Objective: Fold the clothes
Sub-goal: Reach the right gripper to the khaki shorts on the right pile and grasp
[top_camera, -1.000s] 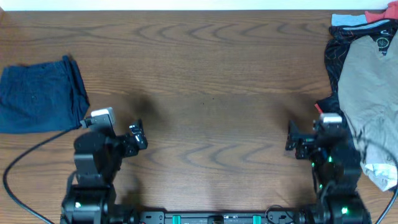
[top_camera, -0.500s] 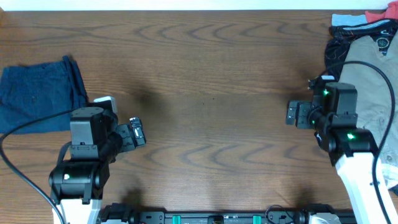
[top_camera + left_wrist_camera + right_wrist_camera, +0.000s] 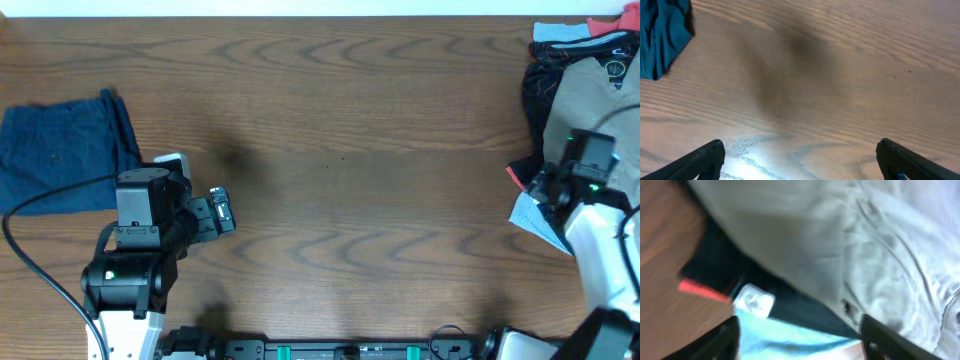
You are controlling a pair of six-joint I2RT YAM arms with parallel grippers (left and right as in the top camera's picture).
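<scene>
While over shorts [image 3: 805, 245], right pincer [image 3: 799, 332] agape

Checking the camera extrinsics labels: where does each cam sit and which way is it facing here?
Overhead: above the table, looking straight down; left arm and right arm show.
Left wrist: on left gripper, facing bare wood; fingertips show.
Right wrist: on right gripper, facing khaki shorts; fingertips show.
Shared: navy garment in overhead and left wrist.

Soft light, glare on the table [image 3: 747, 162], blurred right wrist view.
</scene>
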